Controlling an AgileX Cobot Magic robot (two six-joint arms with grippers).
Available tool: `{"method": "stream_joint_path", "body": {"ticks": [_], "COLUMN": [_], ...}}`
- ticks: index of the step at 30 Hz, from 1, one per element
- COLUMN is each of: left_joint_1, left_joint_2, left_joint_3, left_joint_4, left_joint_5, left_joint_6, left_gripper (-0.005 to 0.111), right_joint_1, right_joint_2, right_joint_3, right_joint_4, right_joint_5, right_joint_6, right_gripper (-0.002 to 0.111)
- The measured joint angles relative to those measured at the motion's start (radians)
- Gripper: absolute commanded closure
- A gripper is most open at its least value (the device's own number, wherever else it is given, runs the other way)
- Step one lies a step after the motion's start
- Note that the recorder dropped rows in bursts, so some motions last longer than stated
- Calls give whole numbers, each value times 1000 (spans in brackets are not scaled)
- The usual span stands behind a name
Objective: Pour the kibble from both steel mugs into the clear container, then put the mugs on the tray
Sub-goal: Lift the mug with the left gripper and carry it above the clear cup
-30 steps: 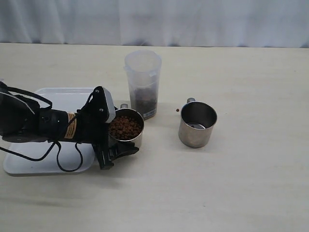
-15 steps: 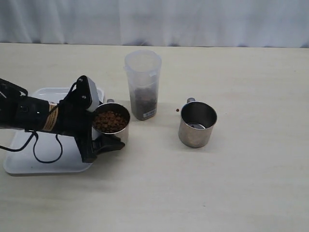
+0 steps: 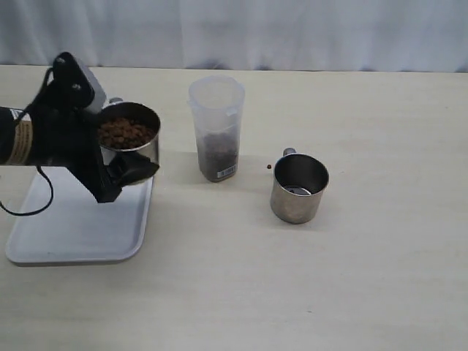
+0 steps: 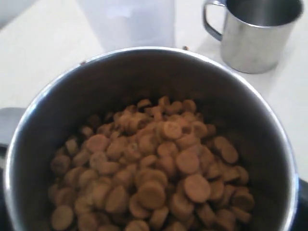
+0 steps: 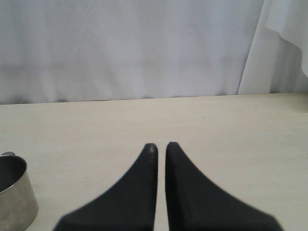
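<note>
My left gripper (image 3: 123,159) is shut on a steel mug (image 3: 143,150) full of brown kibble (image 3: 126,133) and holds it upright in the air over the white tray (image 3: 73,230). In the left wrist view that kibble (image 4: 154,168) fills the mug (image 4: 43,110). To its right the clear container (image 3: 216,110) stands on the table with kibble (image 3: 217,155) in its lower part. Further right stands the second steel mug (image 3: 298,189), its steel bottom showing. The exterior view does not show my right gripper (image 5: 160,145); its fingers are nearly together with nothing between them, and that mug (image 5: 14,192) is off to one side.
A single stray pellet (image 3: 269,167) lies on the table between the container and the second mug. A pale curtain hangs behind the table's far edge. The black left arm and its cables (image 3: 29,146) reach in over the tray.
The left gripper has lifted the full mug off the table beside the tray and carried it up and to the left, over the tray. The container and second mug have not moved.
</note>
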Motion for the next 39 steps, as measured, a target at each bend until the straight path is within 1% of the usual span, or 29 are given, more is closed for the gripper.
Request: {"method": "stream_joint_path", "body": {"ticks": [3, 4, 5, 7, 9, 13, 20, 26, 31, 39], "left_joint_1": [-2, -19, -31, -91, -131, -180, -222, -306, -360, -372], "left_joint_2": [-92, -117, -121, -119, -102, -35, 27, 82, 134, 183], "left_joint_3": [4, 4, 4, -19, -74, -164, -260, -346, -391, -470], "left_joint_4": [-45, -75, -96, -188, -230, -249, -245, -177, -110, -61], "left_joint_5": [103, 161, 189, 277, 328, 428, 525, 667, 747, 804], "left_joint_6": [-8, 10, 30, 122, 176, 200, 207, 209, 209, 209], "left_gripper": [107, 107, 107, 107, 107, 107, 107, 107, 107, 107], "right_joint_1": [0, 0, 0, 0, 0, 0, 0, 0, 0, 0], "right_joint_2": [0, 0, 0, 0, 0, 0, 0, 0, 0, 0], "right_joint_3": [0, 0, 0, 0, 0, 0, 0, 0, 0, 0], "right_joint_4": [0, 0, 0, 0, 0, 0, 0, 0, 0, 0], "right_joint_5": [0, 0, 0, 0, 0, 0, 0, 0, 0, 0], "right_joint_6": [0, 0, 0, 0, 0, 0, 0, 0, 0, 0], "right_gripper": [104, 104, 104, 104, 104, 104, 104, 104, 104, 104]}}
